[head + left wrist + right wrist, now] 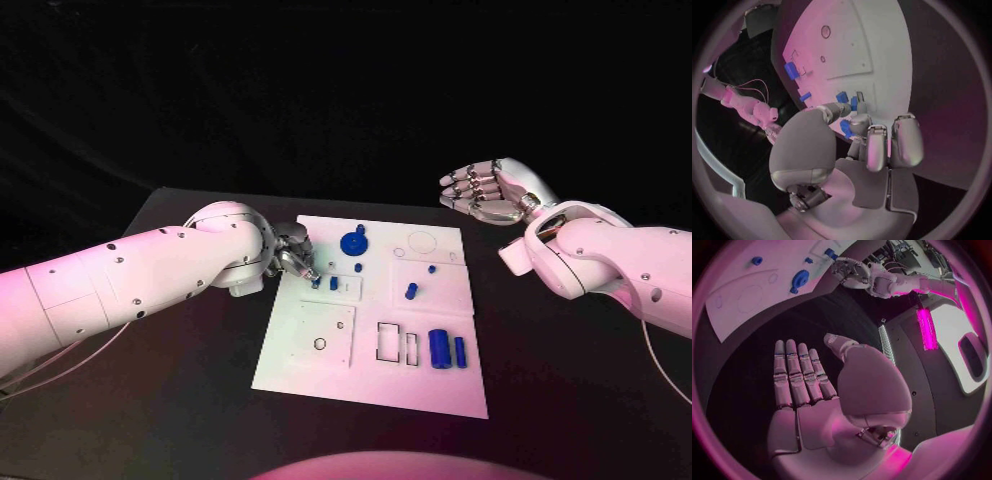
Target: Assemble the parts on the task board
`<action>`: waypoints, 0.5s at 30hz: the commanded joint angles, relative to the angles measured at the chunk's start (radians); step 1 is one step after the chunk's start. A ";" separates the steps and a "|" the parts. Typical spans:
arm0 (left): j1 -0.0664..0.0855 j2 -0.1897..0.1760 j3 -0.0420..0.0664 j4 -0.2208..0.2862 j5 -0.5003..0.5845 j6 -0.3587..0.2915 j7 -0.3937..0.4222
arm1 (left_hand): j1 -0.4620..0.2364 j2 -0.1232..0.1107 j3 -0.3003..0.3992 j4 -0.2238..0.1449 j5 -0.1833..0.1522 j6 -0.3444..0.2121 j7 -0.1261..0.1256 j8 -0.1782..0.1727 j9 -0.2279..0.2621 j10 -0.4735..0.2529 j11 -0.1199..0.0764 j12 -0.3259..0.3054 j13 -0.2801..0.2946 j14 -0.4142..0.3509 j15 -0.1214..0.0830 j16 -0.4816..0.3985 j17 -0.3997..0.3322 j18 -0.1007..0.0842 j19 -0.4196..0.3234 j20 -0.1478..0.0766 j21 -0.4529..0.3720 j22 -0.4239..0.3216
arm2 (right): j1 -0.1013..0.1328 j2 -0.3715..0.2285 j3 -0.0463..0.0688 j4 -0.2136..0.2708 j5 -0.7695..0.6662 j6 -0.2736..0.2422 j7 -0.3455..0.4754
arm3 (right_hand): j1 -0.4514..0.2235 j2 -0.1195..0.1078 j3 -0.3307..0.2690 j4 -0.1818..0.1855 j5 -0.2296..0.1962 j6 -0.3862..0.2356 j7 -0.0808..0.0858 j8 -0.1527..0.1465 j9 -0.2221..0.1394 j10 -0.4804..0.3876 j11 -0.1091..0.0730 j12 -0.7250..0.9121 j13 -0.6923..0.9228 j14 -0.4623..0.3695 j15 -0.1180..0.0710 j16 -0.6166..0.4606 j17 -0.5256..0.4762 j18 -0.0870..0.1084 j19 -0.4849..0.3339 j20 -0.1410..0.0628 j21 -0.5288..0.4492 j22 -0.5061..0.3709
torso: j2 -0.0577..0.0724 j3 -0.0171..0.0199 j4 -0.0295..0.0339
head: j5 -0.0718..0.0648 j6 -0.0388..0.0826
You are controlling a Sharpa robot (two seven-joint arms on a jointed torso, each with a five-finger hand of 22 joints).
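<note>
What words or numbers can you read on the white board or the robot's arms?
None. The task board has only outlined shapes and blue parts, with no writing.
The left hand and right hand carry no readable label either.

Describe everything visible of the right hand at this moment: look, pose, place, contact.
The right hand is silver and metallic-looking, on a white arm. In the head view it is raised above the black table, off the far right corner of the task board, palm turned away from the camera with fingers loosely curled. In its wrist view the right hand has its fingers straight, side by side, and the thumb apart. It holds nothing and touches nothing.
</note>
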 commanded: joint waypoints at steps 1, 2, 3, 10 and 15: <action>-0.001 0.004 0.000 -0.001 -0.017 0.026 -0.004 | 0.003 -0.003 0.211 -0.217 0.006 0.009 0.000 0.005 0.000 0.007 0.001 -0.003 -0.001 0.086 -0.006 0.003 0.181 -0.008 0.000 -0.003 0.006 0.002 | -0.001 0.000 0.000 0.002 0.019 -0.005 0.017 | -0.006 0.005 0.000 -0.007 0.003 0.003 0.058 -0.007 -0.002 0.008 0.002 -0.005 -0.002 0.007 0.003 -0.005 -0.002 0.004 0.009 -0.001 -0.007 -0.003 | -0.001 0.0010 0.0027 | 0.000 -0.001; -0.002 0.005 0.000 -0.002 -0.019 0.026 -0.005 | 0.003 -0.003 0.211 -0.217 0.006 0.009 0.000 0.005 0.000 0.007 0.001 -0.003 -0.001 0.086 -0.006 0.003 0.181 -0.008 0.000 -0.003 0.006 0.002 | -0.001 0.000 0.000 0.002 0.020 -0.005 0.018 | -0.006 0.005 0.000 -0.007 0.003 0.003 0.058 -0.007 -0.002 0.008 0.002 -0.005 -0.002 0.007 0.003 -0.005 -0.002 0.004 0.009 -0.001 -0.007 -0.003 | -0.001 0.0008 0.0027 | 0.000 -0.001; -0.002 0.005 0.000 -0.003 -0.019 0.026 -0.006 | 0.003 -0.003 0.211 -0.217 0.006 0.009 0.000 0.005 0.000 0.007 0.001 -0.003 -0.001 0.086 -0.006 0.003 0.181 -0.008 0.000 -0.003 0.006 0.002 | -0.001 0.000 0.000 0.003 0.021 -0.005 0.018 | -0.006 0.005 0.000 -0.007 0.003 0.003 0.058 -0.007 -0.002 0.008 0.002 -0.005 -0.002 0.007 0.003 -0.005 -0.002 0.004 0.009 -0.001 -0.007 -0.003 | -0.001 0.0007 0.0025 | 0.001 -0.001; -0.009 0.009 -0.001 -0.009 -0.027 0.026 -0.009 | 0.003 -0.004 0.211 -0.218 0.009 0.010 0.000 0.005 -0.001 0.009 0.000 -0.002 0.001 0.086 -0.006 0.003 0.181 -0.008 0.001 -0.004 0.006 0.002 | -0.001 0.000 0.000 0.003 0.024 -0.006 0.017 | -0.006 0.005 -0.001 -0.007 0.004 0.003 0.059 -0.007 -0.002 0.008 0.003 -0.006 -0.002 0.007 0.003 -0.006 -0.003 0.004 0.009 -0.001 -0.007 -0.004 | 0.000 -0.0001 0.0013 | 0.002 -0.001; -0.012 0.010 -0.001 -0.013 -0.033 0.024 -0.010 | 0.003 -0.005 0.211 -0.219 0.012 0.011 0.000 0.005 -0.001 0.010 0.000 -0.002 0.002 0.086 -0.007 0.003 0.181 -0.008 0.001 -0.004 0.006 0.002 | -0.001 0.000 0.000 0.002 0.025 -0.009 0.015 | -0.006 0.006 -0.001 -0.007 0.004 0.003 0.059 -0.007 -0.002 0.008 0.003 -0.006 -0.002 0.008 0.003 -0.006 -0.003 0.004 0.010 -0.001 -0.008 -0.004 | 0.000 -0.0005 0.0012 | 0.002 -0.001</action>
